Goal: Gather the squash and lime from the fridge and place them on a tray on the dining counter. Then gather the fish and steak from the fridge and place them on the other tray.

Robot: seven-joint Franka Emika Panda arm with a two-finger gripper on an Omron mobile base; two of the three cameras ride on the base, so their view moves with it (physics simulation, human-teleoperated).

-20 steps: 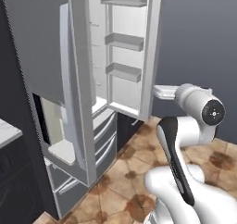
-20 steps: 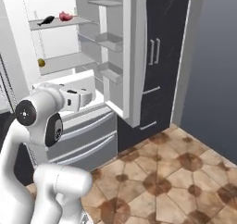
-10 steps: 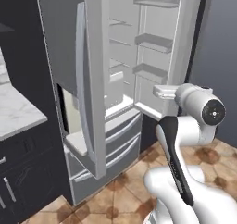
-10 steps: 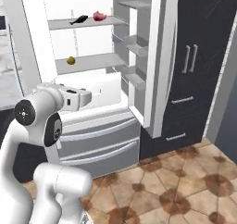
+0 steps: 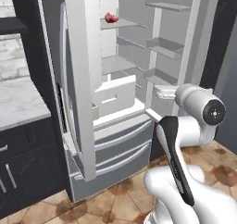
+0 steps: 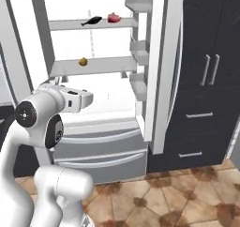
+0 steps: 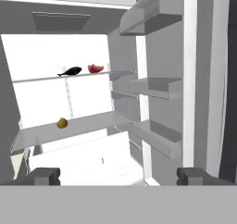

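The fridge (image 5: 81,79) stands with both doors swung open. On its top shelf lie the dark slim fish (image 6: 91,20) and the red steak (image 6: 113,18). The yellow squash (image 6: 83,61) rests alone on the shelf below. In the hand view the fish (image 7: 70,71) and steak (image 7: 96,68) are upper left, and the squash (image 7: 62,123) is lower left. My gripper (image 7: 118,174) is open and holds nothing, well short of the shelves, level with the fridge's white drawer (image 7: 83,158). The gripper (image 6: 90,97) points into the fridge. The lime, trays and dining counter are out of view.
The right door (image 6: 161,57) carries several bins and juts toward me. The left door (image 5: 78,107) juts out on the other side. A marble worktop (image 5: 18,102) over dark cabinets lies left of the fridge. Dark tall cabinets (image 6: 206,80) stand to the right. Freezer drawers (image 5: 120,146) sit below.
The whole picture has shifted: the base has moved, and the fridge's open inside now faces me more squarely. The gripper has stayed open and empty.
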